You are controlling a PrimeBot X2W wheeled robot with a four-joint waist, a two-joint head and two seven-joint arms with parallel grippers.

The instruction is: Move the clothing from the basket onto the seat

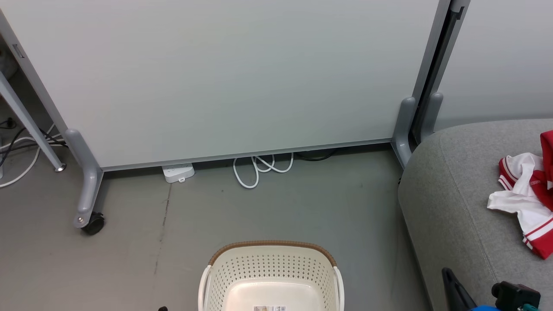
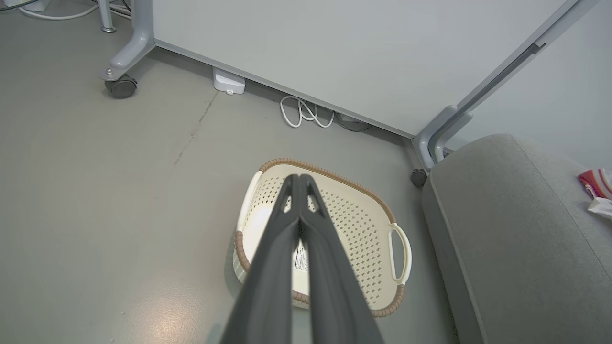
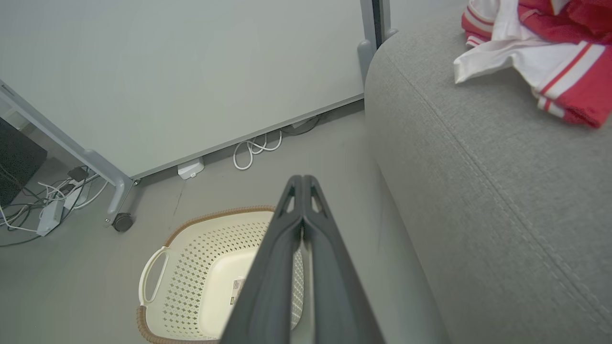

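Note:
The red and white clothing (image 1: 525,194) lies crumpled on the grey seat (image 1: 458,203) at the right; the right wrist view has the clothing (image 3: 535,52) at its top right on the seat (image 3: 478,181). The cream basket (image 1: 271,276) with its brown rim stands on the floor at the bottom centre, and only a label shows on its bare bottom. My left gripper (image 2: 299,179) hangs shut above the basket (image 2: 363,229), holding nothing. My right gripper (image 3: 302,180) is shut too, right of the basket (image 3: 191,277) by the seat's edge. A dark finger (image 1: 453,289) shows low right in the head view.
A pale partition panel (image 1: 224,77) on grey wheeled feet (image 1: 88,203) stands behind the basket. A white power strip (image 1: 178,172) and a coiled white cable (image 1: 259,168) lie at its base. More cables (image 1: 17,147) trail at far left. Grey floor (image 1: 129,259) surrounds the basket.

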